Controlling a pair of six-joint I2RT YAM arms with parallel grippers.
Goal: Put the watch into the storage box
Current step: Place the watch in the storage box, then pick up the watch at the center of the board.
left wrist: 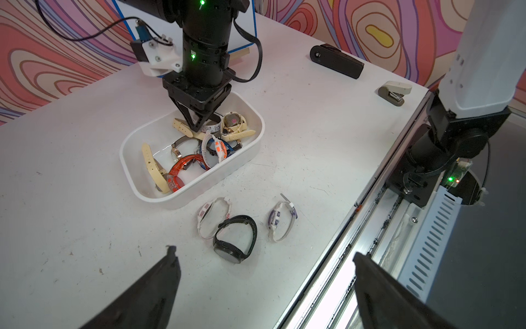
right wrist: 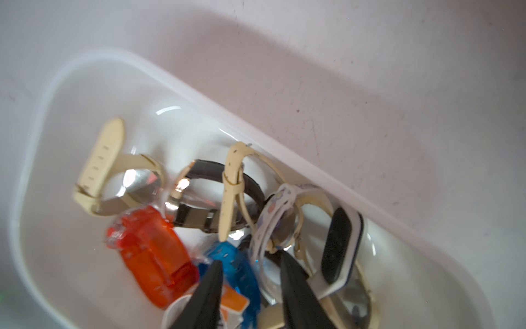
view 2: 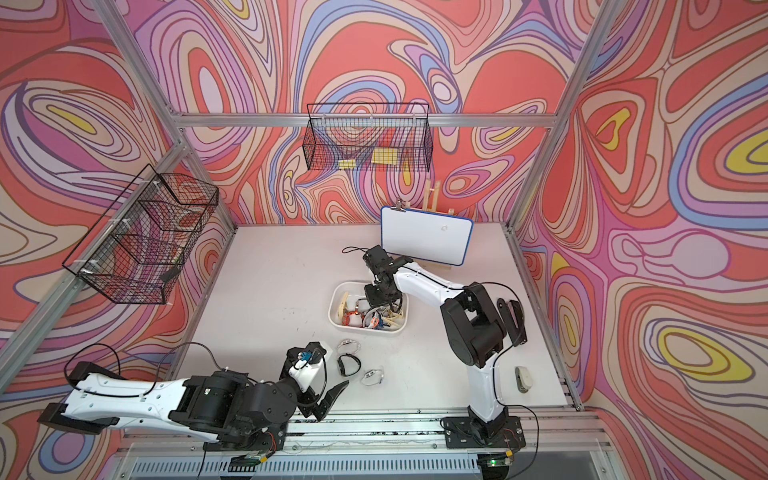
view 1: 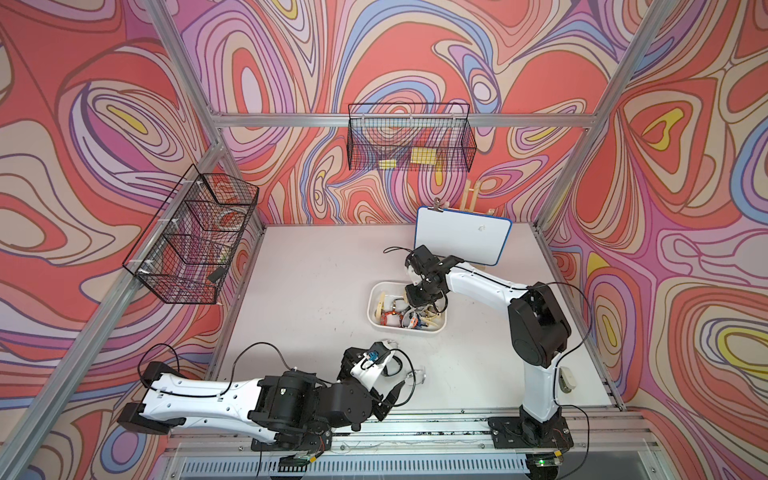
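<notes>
Top views, storage box [view 1: 373,305]: white tray near the middle of the worktop [view 1: 299,299], in front of the whiteboard [view 1: 461,241]. It holds a jumble of watches.
Top views, right gripper [view 1: 417,299]: points straight down into the box; its fingers are hidden under its body.
Top views, left gripper [view 2: 328,401]: raised by the front edge of the worktop, well apart from the box, fingers spread.
Top views, loose watches: pink-and-white watch [view 2: 349,344], black watch [view 2: 348,365] and purple-and-white watch [view 2: 372,376] lie on the worktop between the left gripper and the box.
Top views, back basket [view 1: 409,141]: hangs on the rear wall with yellow pieces [view 1: 424,156] on its floor.
Top views, side basket [view 1: 195,237]: divided into compartments; contents are unclear through the mesh.
Left wrist, box contents: cream-strapped watch [left wrist: 153,168] at one end, orange watch [left wrist: 182,171] just beside it, blue-and-white watch [left wrist: 216,148] in the middle, pink-dialled cream watch [left wrist: 233,122] at the other end.
Left wrist, left fingers [left wrist: 153,284]: wide apart, holding nothing.
Right wrist, right fingers [right wrist: 293,284]: parted, nothing pinched between them, tips just over the blue-and-white watch and a white patterned strap [right wrist: 273,213].
Right wrist, black-and-white band [right wrist: 341,245]: rests against the box wall.
</notes>
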